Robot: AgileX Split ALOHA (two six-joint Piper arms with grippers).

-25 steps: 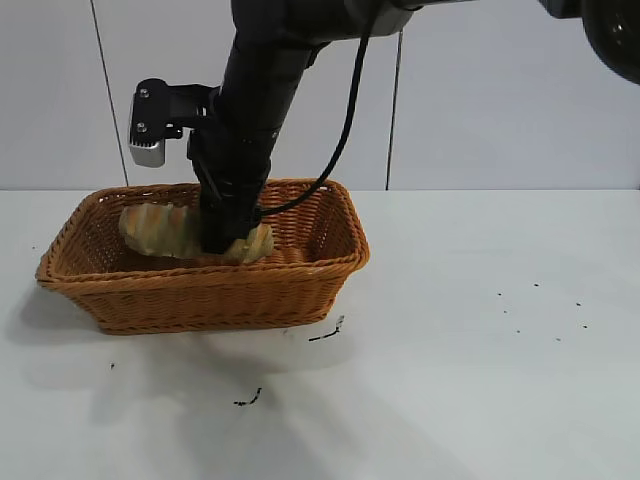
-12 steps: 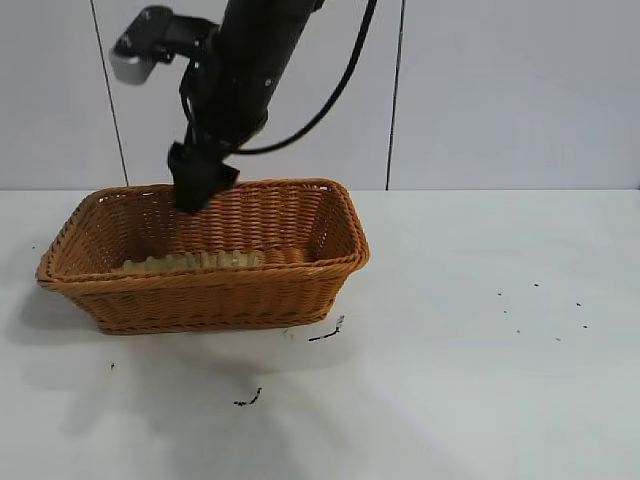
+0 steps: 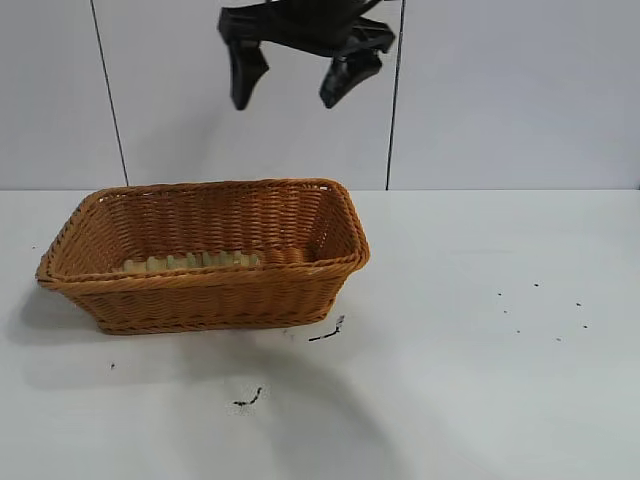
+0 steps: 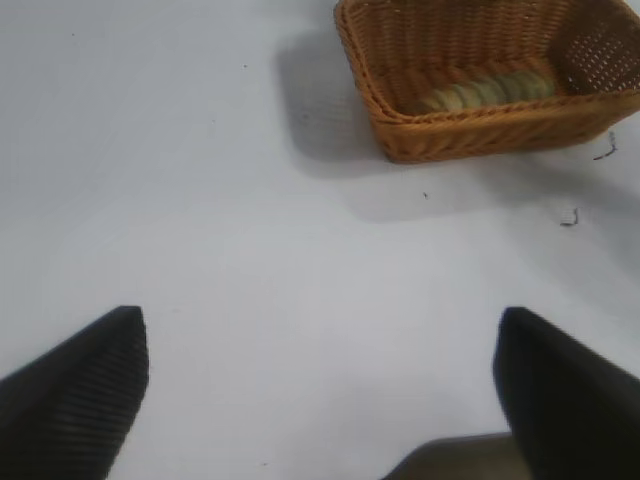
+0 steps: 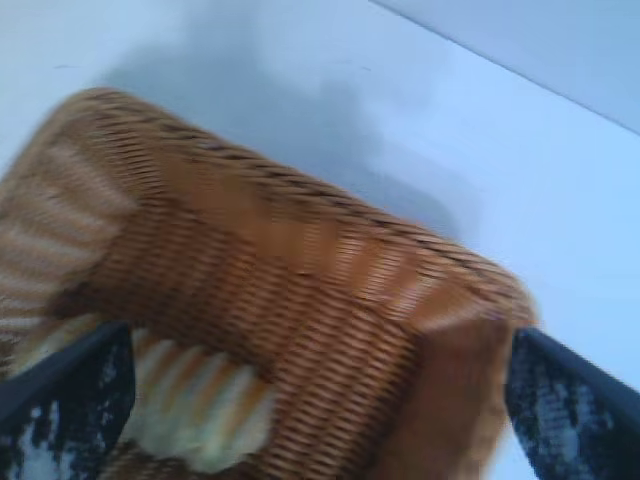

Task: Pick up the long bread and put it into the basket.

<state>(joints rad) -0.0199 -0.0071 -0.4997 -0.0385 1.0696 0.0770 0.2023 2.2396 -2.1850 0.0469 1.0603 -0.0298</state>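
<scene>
Exterior view: the tan-yellow ridged long bread [image 3: 192,262] lies along the near wall inside the orange-brown rectangular woven wicker basket [image 3: 205,296] on the white table [image 3: 480,350]. The right gripper [image 3: 296,76] hangs high above it, its 2 black fingers spread and empty.

Left wrist view: the left gripper [image 4: 320,385], jaws wide apart, hovers over bare table, well apart from the basket [image 4: 480,130].

Right wrist view: the loaf [image 5: 200,415] rests inside the basket below the spread fingers.
</scene>
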